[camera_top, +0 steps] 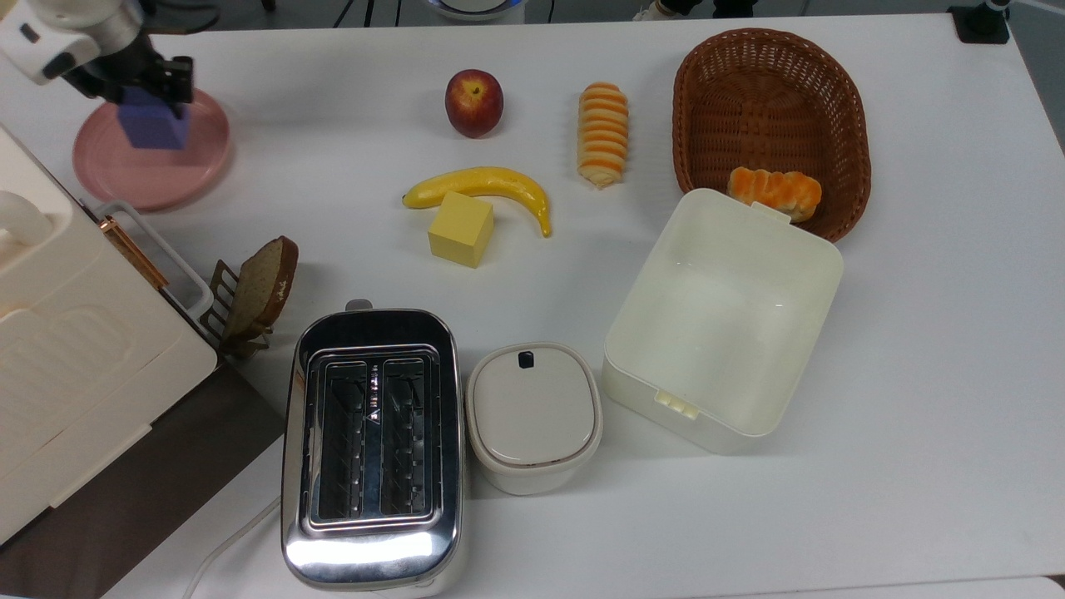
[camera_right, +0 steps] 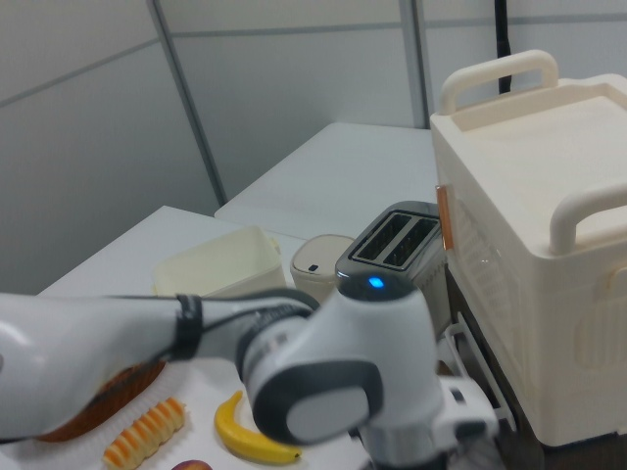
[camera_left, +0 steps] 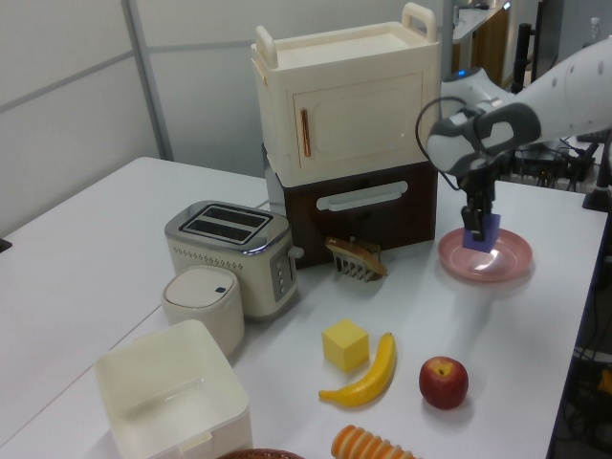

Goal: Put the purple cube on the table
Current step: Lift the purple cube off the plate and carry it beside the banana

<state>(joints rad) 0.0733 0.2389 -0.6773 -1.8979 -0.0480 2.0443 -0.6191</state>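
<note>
The purple cube point(camera_top: 154, 126) hangs between the black fingers of my gripper point(camera_top: 140, 96), which is shut on it, at the top view's far left. It sits just above the round pink plate point(camera_top: 166, 179), no longer resting on it. In the left view the cube point(camera_left: 485, 232) is held by the gripper point(camera_left: 475, 220) a little above the plate point(camera_left: 497, 265), to the right of the brown cabinet base. White table point(camera_top: 333, 125) surface lies bare to the right of the plate in the top view.
A cream cabinet point(camera_top: 58, 333) and a bread rack point(camera_top: 254, 291) stand below the plate in the top view. An apple point(camera_top: 473, 101), banana point(camera_top: 482, 187) and yellow cube point(camera_top: 460, 229) lie mid-table. Toaster point(camera_top: 372, 441), lidded pot point(camera_top: 533, 416), open box point(camera_top: 724, 320) and basket point(camera_top: 770, 108) are farther right.
</note>
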